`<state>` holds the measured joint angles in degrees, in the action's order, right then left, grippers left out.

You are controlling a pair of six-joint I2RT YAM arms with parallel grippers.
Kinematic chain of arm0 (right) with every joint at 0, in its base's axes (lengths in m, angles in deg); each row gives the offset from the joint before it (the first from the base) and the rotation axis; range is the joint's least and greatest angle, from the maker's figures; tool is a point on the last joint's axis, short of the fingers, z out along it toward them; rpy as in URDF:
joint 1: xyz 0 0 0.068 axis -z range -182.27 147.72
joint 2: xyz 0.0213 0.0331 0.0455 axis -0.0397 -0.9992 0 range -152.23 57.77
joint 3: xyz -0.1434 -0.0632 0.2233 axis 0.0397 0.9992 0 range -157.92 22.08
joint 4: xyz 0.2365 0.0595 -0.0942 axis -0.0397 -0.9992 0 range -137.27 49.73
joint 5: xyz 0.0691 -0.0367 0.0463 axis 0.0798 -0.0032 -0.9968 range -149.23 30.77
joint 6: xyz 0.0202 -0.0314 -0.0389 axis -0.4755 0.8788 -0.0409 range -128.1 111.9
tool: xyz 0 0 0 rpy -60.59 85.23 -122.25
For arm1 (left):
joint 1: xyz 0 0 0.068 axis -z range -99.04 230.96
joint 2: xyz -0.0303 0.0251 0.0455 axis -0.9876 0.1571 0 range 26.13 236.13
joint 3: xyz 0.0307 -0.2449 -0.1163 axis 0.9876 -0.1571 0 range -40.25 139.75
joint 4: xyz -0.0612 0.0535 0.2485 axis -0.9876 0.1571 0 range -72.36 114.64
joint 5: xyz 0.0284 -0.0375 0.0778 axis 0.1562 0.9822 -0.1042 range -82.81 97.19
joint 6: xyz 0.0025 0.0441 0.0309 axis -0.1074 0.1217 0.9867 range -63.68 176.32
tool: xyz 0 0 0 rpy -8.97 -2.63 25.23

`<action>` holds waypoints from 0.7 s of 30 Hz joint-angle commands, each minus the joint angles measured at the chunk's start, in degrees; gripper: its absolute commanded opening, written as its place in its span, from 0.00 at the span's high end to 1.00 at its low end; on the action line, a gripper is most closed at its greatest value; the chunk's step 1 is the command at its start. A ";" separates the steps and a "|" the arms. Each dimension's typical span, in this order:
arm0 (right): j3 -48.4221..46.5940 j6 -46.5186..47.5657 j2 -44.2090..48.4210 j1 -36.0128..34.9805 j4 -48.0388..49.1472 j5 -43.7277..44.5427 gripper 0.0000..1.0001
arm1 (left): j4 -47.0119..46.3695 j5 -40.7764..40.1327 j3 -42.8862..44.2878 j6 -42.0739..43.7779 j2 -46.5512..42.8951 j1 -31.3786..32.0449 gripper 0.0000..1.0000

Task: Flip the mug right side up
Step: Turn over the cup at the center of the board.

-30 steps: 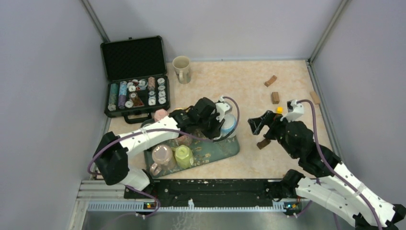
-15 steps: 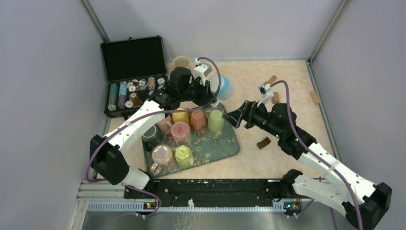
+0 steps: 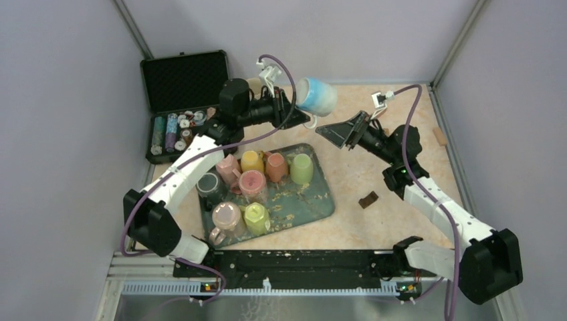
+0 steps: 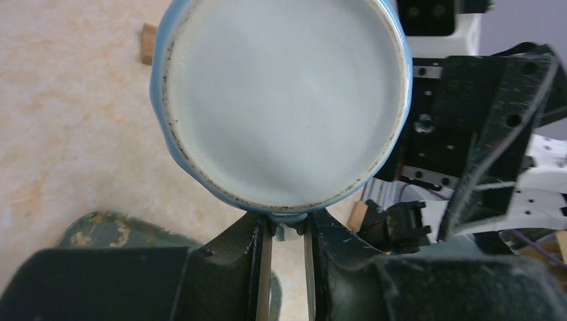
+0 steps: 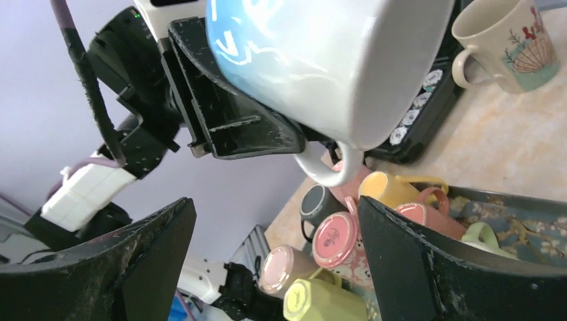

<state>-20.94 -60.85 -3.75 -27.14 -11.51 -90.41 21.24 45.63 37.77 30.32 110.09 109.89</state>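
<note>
A blue and white mug (image 3: 316,97) hangs in the air over the back of the table, lying on its side. My left gripper (image 3: 297,112) is shut on its handle. In the left wrist view the mug's round white end (image 4: 284,100) fills the frame and the fingers (image 4: 264,267) pinch the handle (image 4: 289,231). My right gripper (image 3: 339,131) is open and empty, just right of and below the mug, pointing at it. In the right wrist view the mug (image 5: 321,60) sits above my open gripper (image 5: 274,267), handle (image 5: 327,170) hanging down.
A dark green tray (image 3: 314,200) holds several upside-down mugs. A black case of chips (image 3: 187,100) stands open at the back left. A cream mug (image 5: 508,47) stands upright at the back. Wooden blocks (image 3: 368,198) lie on the right.
My left arm has lifted the blue mug further up and toward the back, turning it sideways. My right gripper has swung up and left toward the mug, still open.
</note>
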 commanded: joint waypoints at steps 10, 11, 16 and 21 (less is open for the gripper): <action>-4.37 -8.63 -5.92 3.31 18.30 -7.48 0.22 | -31.03 13.38 1.86 -19.66 1.82 -1.87 1.00; -4.74 -8.74 -6.11 3.25 18.66 -7.47 0.25 | -32.36 13.81 1.67 -20.57 2.15 -1.90 1.00; -5.70 -10.47 -6.92 3.26 20.86 -7.77 0.35 | -40.82 16.99 0.11 -26.14 4.44 -1.94 1.00; -6.18 -11.76 -7.62 3.20 22.24 -7.85 0.45 | -46.34 17.11 -1.37 -30.20 5.67 -1.85 1.00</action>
<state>-24.11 -71.28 -10.70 -24.16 5.03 -97.47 -11.17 61.41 36.70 4.79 116.06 108.27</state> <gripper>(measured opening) 0.583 0.266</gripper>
